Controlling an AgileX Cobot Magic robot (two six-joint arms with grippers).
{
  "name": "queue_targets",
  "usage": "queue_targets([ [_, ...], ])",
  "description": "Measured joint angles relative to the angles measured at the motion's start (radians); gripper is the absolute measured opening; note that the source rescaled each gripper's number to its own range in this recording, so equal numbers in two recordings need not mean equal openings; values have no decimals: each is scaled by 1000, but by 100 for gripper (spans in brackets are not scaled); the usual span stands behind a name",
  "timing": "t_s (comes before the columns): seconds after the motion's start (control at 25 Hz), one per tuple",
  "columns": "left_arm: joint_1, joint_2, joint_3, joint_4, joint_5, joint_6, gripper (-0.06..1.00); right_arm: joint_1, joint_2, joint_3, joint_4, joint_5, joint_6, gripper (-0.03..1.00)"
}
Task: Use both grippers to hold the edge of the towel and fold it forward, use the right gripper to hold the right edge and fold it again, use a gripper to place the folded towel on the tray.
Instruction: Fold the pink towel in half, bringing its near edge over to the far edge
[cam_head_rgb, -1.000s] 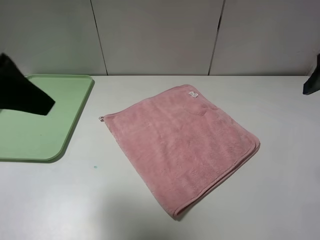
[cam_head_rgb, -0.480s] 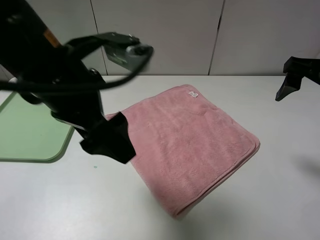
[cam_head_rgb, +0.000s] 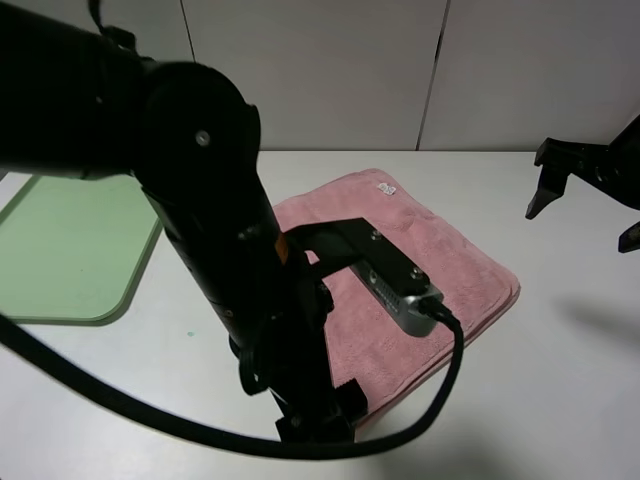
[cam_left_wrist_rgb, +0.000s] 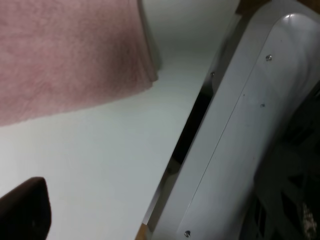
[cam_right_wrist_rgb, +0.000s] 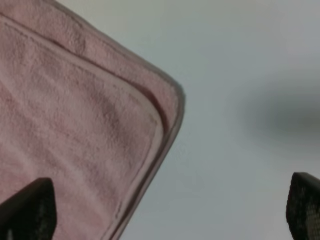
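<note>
The pink towel (cam_head_rgb: 430, 250) lies on the white table, turned like a diamond, with its white tag (cam_head_rgb: 385, 188) at the far corner. A doubled hem shows along its right side. My left arm covers the towel's left and front parts, and my left gripper (cam_head_rgb: 315, 425) hangs low at the front corner. The left wrist view shows the towel's corner (cam_left_wrist_rgb: 65, 55) and only one dark fingertip (cam_left_wrist_rgb: 25, 210). My right gripper (cam_head_rgb: 585, 205) is open in the air to the right of the towel. The right wrist view shows the towel's corner (cam_right_wrist_rgb: 75, 140) below the spread gripper (cam_right_wrist_rgb: 165, 207). The pale green tray (cam_head_rgb: 60, 250) lies at the left.
The white table's front edge and the white frame (cam_left_wrist_rgb: 240, 125) beside it show in the left wrist view. Grey wall panels (cam_head_rgb: 320, 70) stand behind the table. A tiny green speck (cam_head_rgb: 190, 333) lies near the tray.
My left arm has swung from over the tray across to the towel's front corner and now hides much of it. My right gripper has come in from the right edge toward the towel.
</note>
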Motion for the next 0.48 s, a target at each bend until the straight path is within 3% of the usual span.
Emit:
queue_targets([
  [0.48,-10,79,0,3,-35,7,99,0,147,0,68,-12,72,100],
])
